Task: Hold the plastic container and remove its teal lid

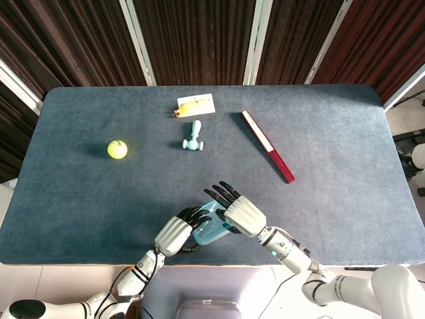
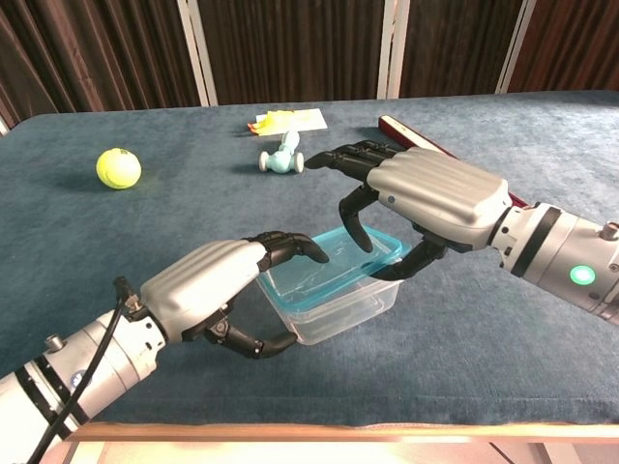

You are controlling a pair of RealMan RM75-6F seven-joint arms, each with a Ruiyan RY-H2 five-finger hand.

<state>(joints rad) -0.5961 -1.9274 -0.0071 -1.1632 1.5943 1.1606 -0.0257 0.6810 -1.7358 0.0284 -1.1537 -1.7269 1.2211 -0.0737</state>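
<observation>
A clear plastic container [image 2: 340, 315] with a teal lid [image 2: 329, 257] sits near the table's front edge, also seen in the head view as the container [image 1: 207, 231]. My left hand [image 2: 215, 290] grips its left end, fingers curled over the rim and thumb low on the wall. My right hand [image 2: 430, 196] pinches the lid's right edge, with fingertips on top and the thumb beneath. The lid is tilted, its right side raised off the tub. From above, my left hand [image 1: 174, 234] and right hand [image 1: 243, 215] hide only the ends of the container.
Further back on the blue table [image 1: 345, 193] lie a yellow-green tennis ball [image 1: 117, 149], a small teal toy [image 1: 192, 137], a white card with a yellow item [image 1: 195, 105] and a red and white stick [image 1: 267, 145]. The front edge runs just below the hands.
</observation>
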